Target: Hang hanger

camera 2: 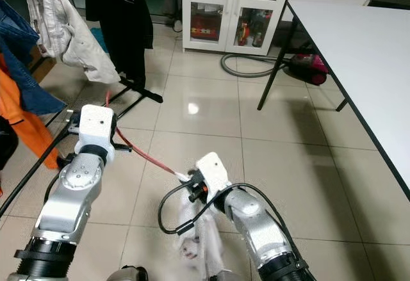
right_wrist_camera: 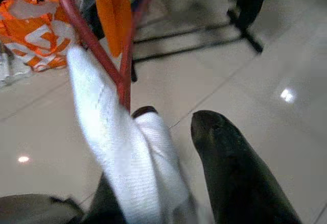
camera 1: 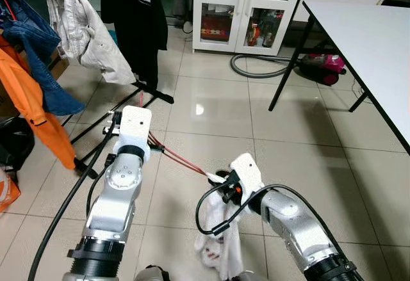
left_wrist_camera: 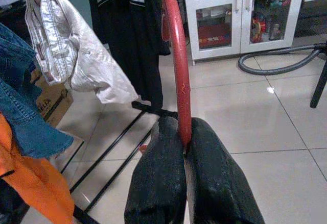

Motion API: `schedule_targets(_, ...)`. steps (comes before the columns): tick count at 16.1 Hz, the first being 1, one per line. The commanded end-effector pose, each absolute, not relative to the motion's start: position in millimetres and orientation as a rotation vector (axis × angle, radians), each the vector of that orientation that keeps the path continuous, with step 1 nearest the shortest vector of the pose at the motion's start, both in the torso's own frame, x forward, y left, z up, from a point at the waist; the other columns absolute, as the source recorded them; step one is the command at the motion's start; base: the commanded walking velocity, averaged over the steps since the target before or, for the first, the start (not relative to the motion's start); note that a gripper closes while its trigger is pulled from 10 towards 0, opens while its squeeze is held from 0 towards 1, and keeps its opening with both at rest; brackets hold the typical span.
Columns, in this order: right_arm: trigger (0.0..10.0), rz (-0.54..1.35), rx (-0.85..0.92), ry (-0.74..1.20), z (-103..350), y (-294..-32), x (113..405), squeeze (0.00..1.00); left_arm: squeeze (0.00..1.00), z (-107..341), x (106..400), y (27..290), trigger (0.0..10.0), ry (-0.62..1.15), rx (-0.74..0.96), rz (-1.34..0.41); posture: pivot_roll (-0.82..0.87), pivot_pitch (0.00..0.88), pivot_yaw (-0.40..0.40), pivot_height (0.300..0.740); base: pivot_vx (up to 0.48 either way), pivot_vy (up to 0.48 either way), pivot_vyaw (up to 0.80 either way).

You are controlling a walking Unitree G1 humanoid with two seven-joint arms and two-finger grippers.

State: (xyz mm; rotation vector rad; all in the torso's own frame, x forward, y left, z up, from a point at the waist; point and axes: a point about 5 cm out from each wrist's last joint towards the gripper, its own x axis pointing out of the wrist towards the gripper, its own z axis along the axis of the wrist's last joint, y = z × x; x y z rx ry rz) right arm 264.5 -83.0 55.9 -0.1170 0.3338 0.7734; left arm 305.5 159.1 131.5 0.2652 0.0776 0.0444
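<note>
Hanger first: a thin red plastic hanger [camera 1: 182, 158] stretches low over the pale tiled floor [camera 1: 211, 111] between our two arms. Our left pincer [left_wrist_camera: 185, 147] is clamped tight on the hanger's curved hook, the two black fingers [left_wrist_camera: 158, 183] pressed together with the red hook standing up out of them. Seen from the head, that left arm reaches forward towards the black metal base bars of the clothes rack [camera 1: 96, 143].

Our right pincer [right_wrist_camera: 168, 127] is at the hanger's other end, nearer to us than the rack base. Its fingers stand apart, with a white knitted cloth [right_wrist_camera: 120, 157] draped over one of them and the other finger [right_wrist_camera: 230, 168] bare beside it. Whether the covered finger actually presses on the hanger's red bar we cannot tell, as the cloth hides the contact. From the head camera the white cloth hangs down under the right wrist, with a black cable looping in front of it.

On the rack, above its base, hang an orange garment [camera 1: 29, 102], a blue denim piece [camera 1: 32, 44], a pale grey-white pair of trousers and a black garment [camera 1: 134, 18]. Beyond the rack base stands a white glass-door cabinet [camera 1: 246, 9] with a grey hose [camera 1: 256, 70] curled on the floor before it. To the right of the cabinet stands a white surface on black legs [camera 1: 371, 44].
</note>
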Motion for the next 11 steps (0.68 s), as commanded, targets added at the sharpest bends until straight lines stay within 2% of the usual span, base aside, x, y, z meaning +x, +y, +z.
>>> schedule_targets(1, 10.0, 0.770, -0.176, 0.233, 71, -83, 270, 1.00, 0.00, 136, 307, 160, 10.0, 0.071, 0.286, 0.040, 0.01, 0.107, -0.032, 0.740, 0.000, 0.000, 0.00)
schedule_targets(3, 10.0, 0.785, -0.378, 0.048, 88, -75, 270, 1.00, 0.00, 130, 306, 160, 10.0, 0.092, 0.293, 0.032, 0.01, 0.109, -0.032, 0.740, 0.000, 0.000, 0.00)
schedule_targets(5, 10.0, 0.762, -0.442, -0.075, 98, -73, 269, 1.00, 0.00, 120, 300, 155, 10.0, 0.134, 0.297, 0.009, 0.00, 0.114, -0.034, 0.740, 0.000, 0.000, 0.00)
schedule_targets(11, 10.0, 0.796, -0.650, -0.127, 82, -84, 258, 1.00, 0.00, 110, 295, 152, 10.0, 0.166, 0.307, -0.008, -0.01, 0.124, -0.036, 0.740, 0.000, 0.000, 0.00)
